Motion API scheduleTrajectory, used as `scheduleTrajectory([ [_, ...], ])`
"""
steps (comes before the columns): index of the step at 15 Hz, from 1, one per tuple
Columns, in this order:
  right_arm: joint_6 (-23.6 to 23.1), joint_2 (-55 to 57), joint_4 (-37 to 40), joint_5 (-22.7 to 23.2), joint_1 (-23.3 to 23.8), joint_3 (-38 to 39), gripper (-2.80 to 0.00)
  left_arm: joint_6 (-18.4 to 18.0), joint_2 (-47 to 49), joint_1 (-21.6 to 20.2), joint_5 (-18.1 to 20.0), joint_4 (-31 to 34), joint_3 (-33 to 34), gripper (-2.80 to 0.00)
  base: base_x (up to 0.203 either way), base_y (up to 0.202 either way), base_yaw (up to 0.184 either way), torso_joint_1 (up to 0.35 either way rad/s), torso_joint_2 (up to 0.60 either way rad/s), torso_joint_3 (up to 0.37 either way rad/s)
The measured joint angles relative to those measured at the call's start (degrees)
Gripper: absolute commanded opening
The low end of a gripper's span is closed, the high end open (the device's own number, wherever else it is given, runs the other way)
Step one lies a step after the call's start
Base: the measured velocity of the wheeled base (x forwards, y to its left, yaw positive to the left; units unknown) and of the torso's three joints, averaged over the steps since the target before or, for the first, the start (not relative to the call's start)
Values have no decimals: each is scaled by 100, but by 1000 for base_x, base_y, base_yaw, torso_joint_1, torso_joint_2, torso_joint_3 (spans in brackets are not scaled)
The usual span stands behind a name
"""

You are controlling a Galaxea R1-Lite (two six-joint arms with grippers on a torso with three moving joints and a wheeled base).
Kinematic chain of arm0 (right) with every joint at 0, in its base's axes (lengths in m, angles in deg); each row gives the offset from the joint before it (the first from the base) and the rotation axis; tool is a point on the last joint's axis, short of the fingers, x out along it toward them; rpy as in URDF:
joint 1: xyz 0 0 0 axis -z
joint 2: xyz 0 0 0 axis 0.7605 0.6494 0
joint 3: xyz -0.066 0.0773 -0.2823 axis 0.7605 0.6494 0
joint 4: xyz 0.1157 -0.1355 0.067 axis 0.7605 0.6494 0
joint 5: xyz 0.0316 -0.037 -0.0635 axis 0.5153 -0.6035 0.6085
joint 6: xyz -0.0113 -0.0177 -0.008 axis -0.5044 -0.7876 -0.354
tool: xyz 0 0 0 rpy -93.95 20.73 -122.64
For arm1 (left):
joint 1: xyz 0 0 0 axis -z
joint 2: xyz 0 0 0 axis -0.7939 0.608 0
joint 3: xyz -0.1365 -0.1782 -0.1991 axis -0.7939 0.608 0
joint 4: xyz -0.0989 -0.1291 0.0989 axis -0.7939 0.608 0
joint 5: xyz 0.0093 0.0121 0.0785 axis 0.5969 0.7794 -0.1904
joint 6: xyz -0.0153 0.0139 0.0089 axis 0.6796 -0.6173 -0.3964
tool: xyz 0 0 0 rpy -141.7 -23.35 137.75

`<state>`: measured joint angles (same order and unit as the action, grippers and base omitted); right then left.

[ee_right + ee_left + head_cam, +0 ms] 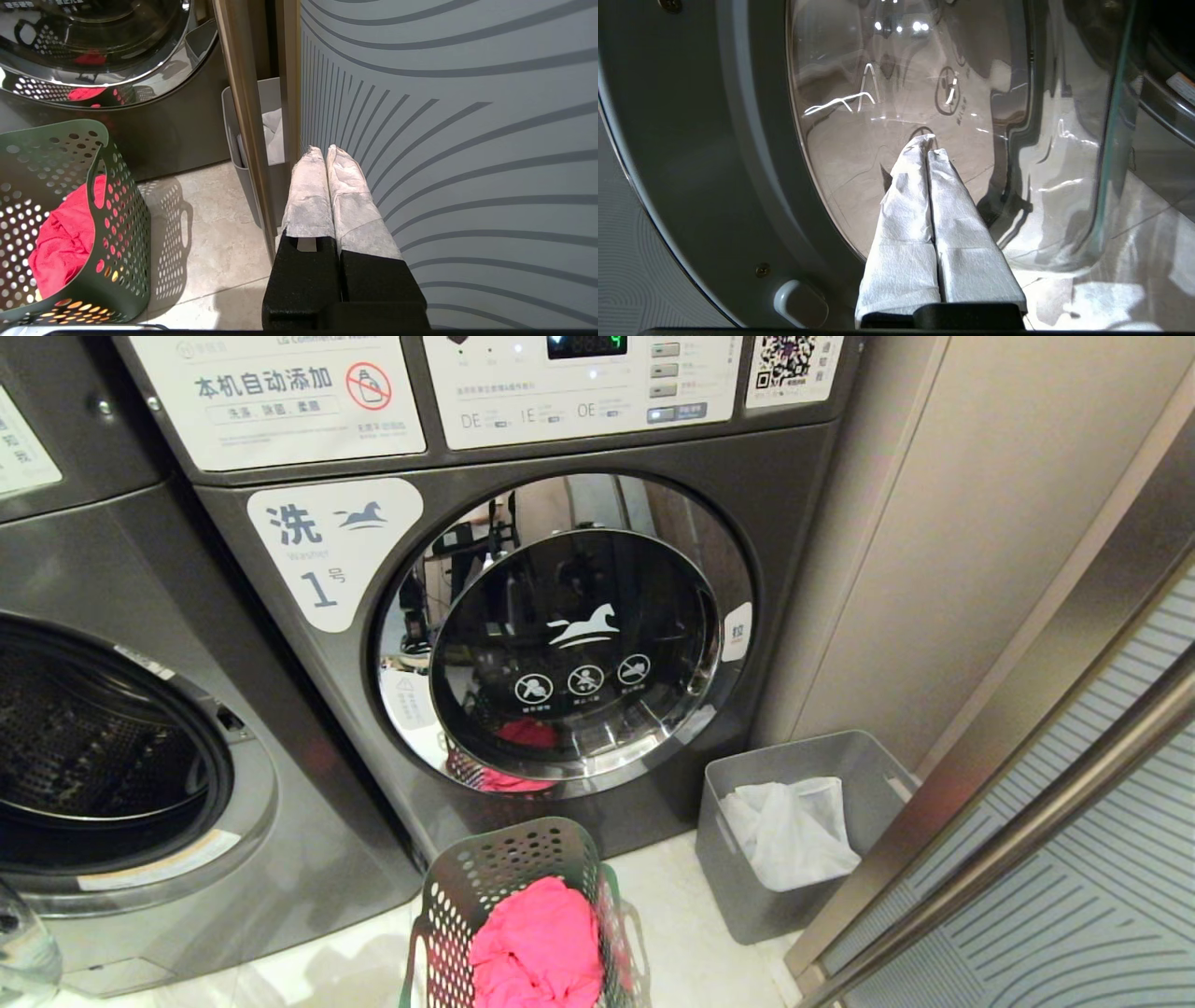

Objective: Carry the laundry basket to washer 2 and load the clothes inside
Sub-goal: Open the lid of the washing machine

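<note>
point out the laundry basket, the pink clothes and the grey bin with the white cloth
laundry basket (495, 873): head view, perforated green back wall near the rim.
pink clothes (540, 943): head view, middle of the bundle in the basket.
grey bin (724, 868): head view, bare left side wall.

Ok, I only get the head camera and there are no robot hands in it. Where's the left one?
Observer: The left gripper is shut and empty, pointing at the door glass on the inside of an open washer door.
Operator: And the other hand?
Observer: The right gripper is shut and empty too, next to the striped panel.
Operator: Is it touching my basket?
Observer: No. The laundry basket stands alone on the floor, well off to one side of it, with the pink clothes inside.
</note>
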<state>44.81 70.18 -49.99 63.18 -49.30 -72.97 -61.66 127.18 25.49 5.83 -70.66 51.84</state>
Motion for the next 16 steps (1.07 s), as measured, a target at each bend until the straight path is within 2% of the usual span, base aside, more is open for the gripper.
scheduleTrajectory([
  [3,0,0,-1,0,-1,0,-280,-9,89,-430,-1,-63,-60,-280,0,0,0,0,0,0],
  [7,-2,0,-1,0,-2,0,-280,-133,240,-1257,25,-367,-190,-280,0,0,0,0,0,0],
  [12,0,0,0,0,0,0,-280,-291,466,-2484,401,-404,-603,-280,0,0,0,0,0,0],
  [16,-2,0,-1,1,-2,0,-280,-361,968,-3568,744,-560,-1176,-280,0,0,0,0,0,0],
])
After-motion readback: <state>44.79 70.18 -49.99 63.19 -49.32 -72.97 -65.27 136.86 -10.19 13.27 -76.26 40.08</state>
